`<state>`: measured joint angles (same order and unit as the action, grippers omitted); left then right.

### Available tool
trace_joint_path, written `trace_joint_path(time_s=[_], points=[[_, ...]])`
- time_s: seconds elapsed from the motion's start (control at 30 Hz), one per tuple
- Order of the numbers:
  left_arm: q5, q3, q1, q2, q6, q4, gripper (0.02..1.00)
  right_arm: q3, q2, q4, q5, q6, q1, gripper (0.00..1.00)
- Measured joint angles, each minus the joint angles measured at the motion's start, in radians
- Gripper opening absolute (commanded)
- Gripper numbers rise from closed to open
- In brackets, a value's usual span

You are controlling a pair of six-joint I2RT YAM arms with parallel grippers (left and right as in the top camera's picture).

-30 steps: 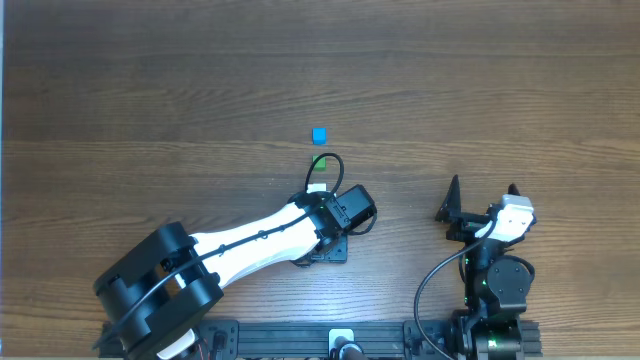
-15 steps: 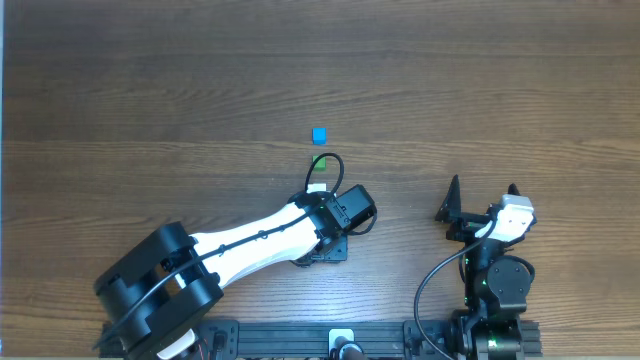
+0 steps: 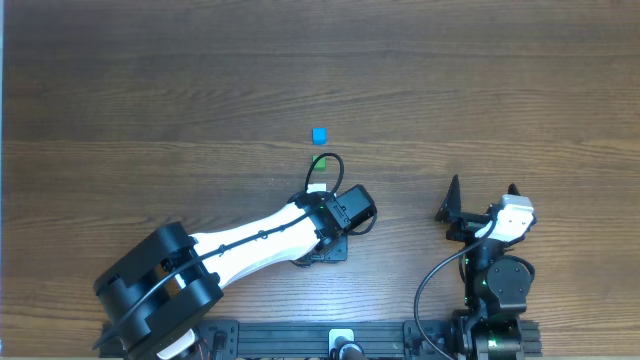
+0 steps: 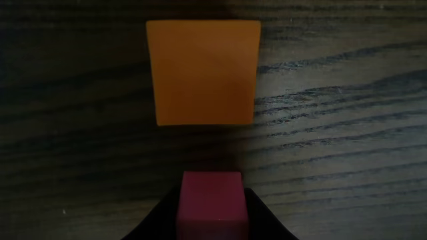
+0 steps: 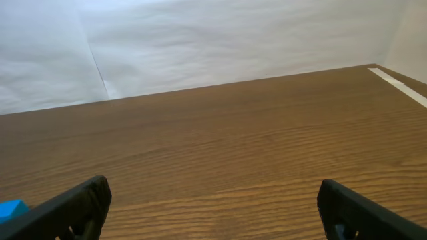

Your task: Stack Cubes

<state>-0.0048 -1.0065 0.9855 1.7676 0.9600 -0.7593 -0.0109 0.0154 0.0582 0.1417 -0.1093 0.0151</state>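
The left tool (image 4: 211, 201) sits at the middle of the table (image 3: 150, 80), clenched on a red cube (image 4: 211, 195), with one dark finger (image 4: 165, 215) pressed to each side of it. The red cube is low over the wood. Just past it, apart from it, an orange cube (image 4: 203, 72) lies flat on the table. From above, the left arm (image 3: 255, 240) reaches in from the near left. A green cube (image 3: 319, 162) peeks out at the arm's far end, partly behind a black cable (image 3: 335, 165). A blue cube (image 3: 319, 135) lies alone just beyond the green one. The right tool (image 3: 482, 190) rests at the near right, well apart from the cubes, its fingers (image 5: 77, 207) spread wide and released.
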Motion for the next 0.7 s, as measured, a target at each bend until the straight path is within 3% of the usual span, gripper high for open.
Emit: trace_joint_path(time_s=[0.47,0.7], points=[[0.001,-0.002,0.000,0.000,0.002,-0.003,0.200,0.000,0.000,0.000,0.000,0.000,0.000,0.993],[-0.001,-0.115,0.000,0.000,0.006,-0.134,0.191,0.000,0.000,0.000,0.000,0.000,0.000,0.993]])
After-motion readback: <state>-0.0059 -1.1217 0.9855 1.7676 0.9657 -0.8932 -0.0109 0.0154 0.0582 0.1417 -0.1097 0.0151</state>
